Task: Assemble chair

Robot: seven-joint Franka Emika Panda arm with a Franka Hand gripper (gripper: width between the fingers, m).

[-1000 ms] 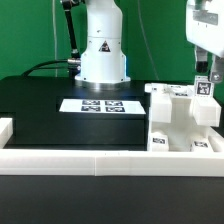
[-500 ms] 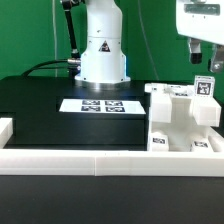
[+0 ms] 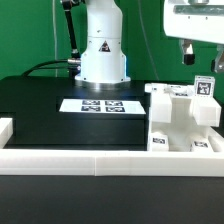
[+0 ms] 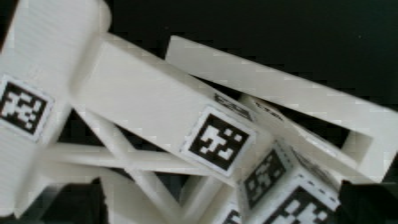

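Black table (image 3: 40,100), marker board (image 3: 100,105), chair (image 3: 180,120); end effector (image 3: 200,55) spread, empty.

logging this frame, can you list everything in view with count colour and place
chair: one part-built stack, white with black-and-white tags, on the table at the exterior view's right; close up in the wrist view
marker board: one, white with black tags, flat on the table before the arm's base
rail: one, white, long and low along the table's near edge
table: one, black
arm base: one, white, on the table at its far side
gripper: one, above the chair, holding nothing
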